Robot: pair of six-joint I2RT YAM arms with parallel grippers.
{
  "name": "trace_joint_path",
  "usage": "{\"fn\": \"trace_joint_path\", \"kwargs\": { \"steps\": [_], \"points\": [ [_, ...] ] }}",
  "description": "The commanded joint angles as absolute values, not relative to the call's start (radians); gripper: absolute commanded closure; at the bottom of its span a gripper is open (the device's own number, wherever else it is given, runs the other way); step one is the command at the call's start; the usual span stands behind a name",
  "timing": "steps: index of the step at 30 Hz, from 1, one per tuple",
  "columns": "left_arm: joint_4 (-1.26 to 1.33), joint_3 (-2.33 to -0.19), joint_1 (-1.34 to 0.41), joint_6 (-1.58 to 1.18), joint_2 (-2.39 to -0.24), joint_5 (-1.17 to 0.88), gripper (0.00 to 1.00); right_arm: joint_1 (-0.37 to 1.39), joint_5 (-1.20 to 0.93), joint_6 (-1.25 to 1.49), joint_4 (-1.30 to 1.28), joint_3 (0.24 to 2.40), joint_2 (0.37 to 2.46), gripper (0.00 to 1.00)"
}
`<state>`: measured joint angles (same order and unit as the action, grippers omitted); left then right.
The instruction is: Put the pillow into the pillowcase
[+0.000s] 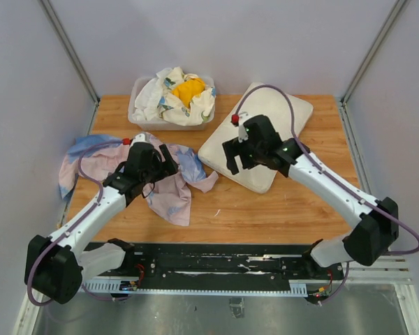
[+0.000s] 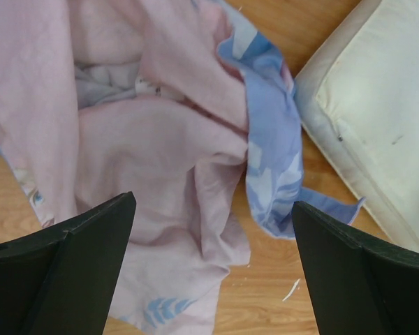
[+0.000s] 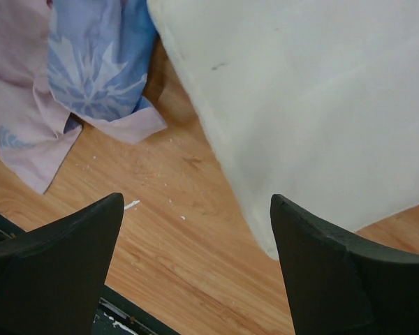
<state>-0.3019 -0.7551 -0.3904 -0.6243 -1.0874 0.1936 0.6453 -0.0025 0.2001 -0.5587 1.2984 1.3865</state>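
Left gripper (image 2: 213,202) hangs wide, empty, over the pillowcase (image 2: 160,153); right gripper (image 3: 195,199) likewise over the pillow (image 3: 321,91)

Free room: bare table (image 1: 265,213) along the near edge; a slim wood gap between pillowcase (image 1: 169,199) and pillow (image 1: 265,132).
Obstacles: crumpled pillowcase, left; angled pillow, right of centre; bin (image 1: 153,125) of cloths (image 1: 195,105), far, near the pillow.

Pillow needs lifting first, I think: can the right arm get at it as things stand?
Probably yes: the right arm hangs over the pillow, jaws open above its near corner, nothing lying on it.
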Motion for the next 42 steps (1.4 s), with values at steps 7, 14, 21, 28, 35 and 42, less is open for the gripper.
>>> {"fn": "trace_joint_path", "kwargs": {
  "steps": [7, 14, 21, 28, 35, 42],
  "points": [
    [-0.461, -0.693, -0.399, -0.744, -0.943, 0.299, 0.01, 0.842, -0.021, 0.094, -0.542, 1.386, 1.609, 0.14],
    [-0.541, -0.666, -0.400, -0.811, -0.814, 0.340, 0.01, 0.899, -0.048, 0.043, -0.540, 1.509, 1.739, 0.20],
    [-0.637, -0.685, -0.398, -0.837, -0.755, 0.388, 0.01, 0.923, -0.088, 0.006, -0.540, 1.595, 1.856, 0.26],
    [-0.707, -0.714, -0.397, -0.838, -0.700, 0.438, 0.01, 0.946, -0.139, -0.002, -0.537, 1.637, 1.943, 0.30],
    [-0.720, -0.709, -0.397, -0.847, -0.676, 0.442, 0.01, 0.951, -0.144, -0.008, -0.537, 1.670, 2.013, 0.44],
    [-0.726, -0.714, -0.397, -0.847, -0.681, 0.439, 0.01, 0.949, -0.075, -0.022, -0.562, 1.733, 2.056, 0.86]
  ]
}}
